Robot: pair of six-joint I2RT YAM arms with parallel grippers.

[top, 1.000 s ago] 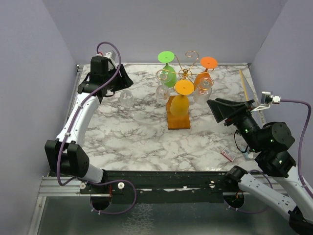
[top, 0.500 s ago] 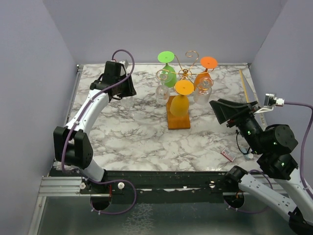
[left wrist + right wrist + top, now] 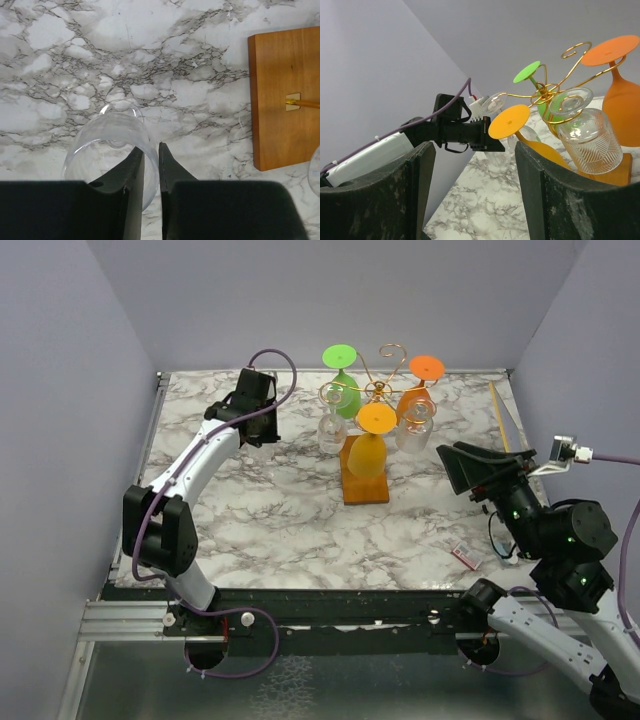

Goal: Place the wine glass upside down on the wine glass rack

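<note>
Wine glass (image 3: 107, 145) — clear, standing on the marble table (image 3: 280, 510), left of the wine glass rack (image 3: 366, 490) and apart from its wooden base. Left gripper (image 3: 150, 148) sits over the rim, its fingers drawn to a narrow slit across the glass wall; whether they clamp it cannot be told. Right gripper (image 3: 474, 145) hovers right of the rack — fingers wide apart, nothing between them.

No text, label or number can be read
</note>
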